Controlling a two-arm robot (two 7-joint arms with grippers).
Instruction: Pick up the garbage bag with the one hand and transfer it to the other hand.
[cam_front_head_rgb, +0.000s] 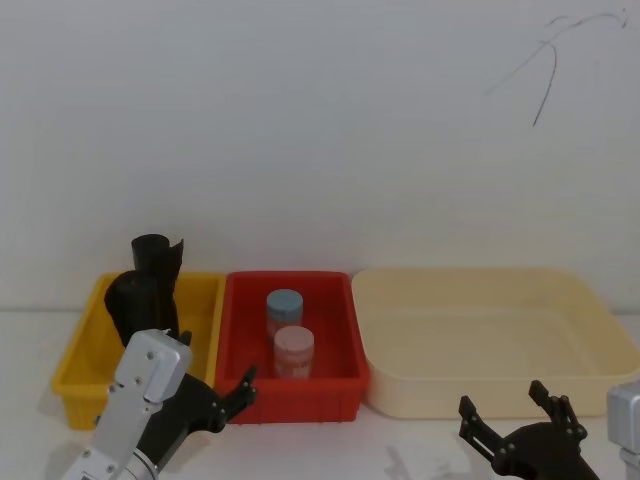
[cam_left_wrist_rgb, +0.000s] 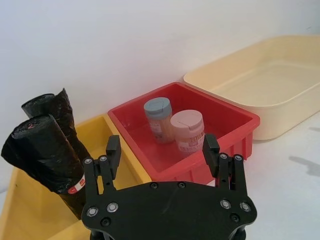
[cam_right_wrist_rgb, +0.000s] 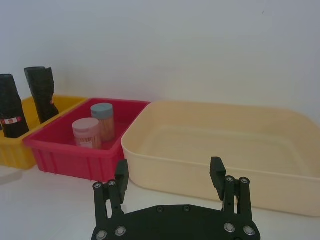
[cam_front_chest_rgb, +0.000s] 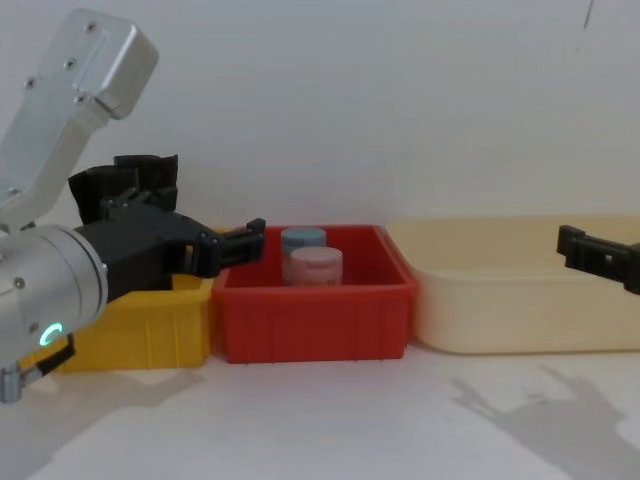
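Since nothing has been lifted yet, you are at the very start of this job. The garbage bag (cam_left_wrist_rgb: 44, 152) stands on end in the yellow bin (cam_front_head_rgb: 70, 382) at the left of the worktop (cam_front_chest_rgb: 330, 420), leaning a little, with its red-and-white label band (cam_left_wrist_rgb: 76, 186) low on the roll. A second black roll (cam_left_wrist_rgb: 51, 107) stands just behind it in the same bin (only the near one shows a label).

Your left end effector (cam_left_wrist_rgb: 161, 149) hovers on the near side of the bins, about where the yellow bin meets the red bin (cam_front_head_rgb: 300, 405). Its fingers are spread wide with nothing between them. It is near the bag but apart from it, and it points more toward the red bin than at the roll. Your right end effector (cam_front_head_rgb: 503, 402) sits low at the near right, in front of the cream tub (cam_front_head_rgb: 420, 395), likewise wide open and holding nothing.

So everything is left to do: the reach into the yellow bin, the grip, the lift, the meeting of the two arms, and the handover. I judge your next move to be a swing left and over the bin wall, closing around the upper part of the roll so the other end is free for the right side to take. Watch the second roll, which touches or nearly touches the first, and the two jars (cam_front_head_rgb: 294, 355) in the red bin beside your path.
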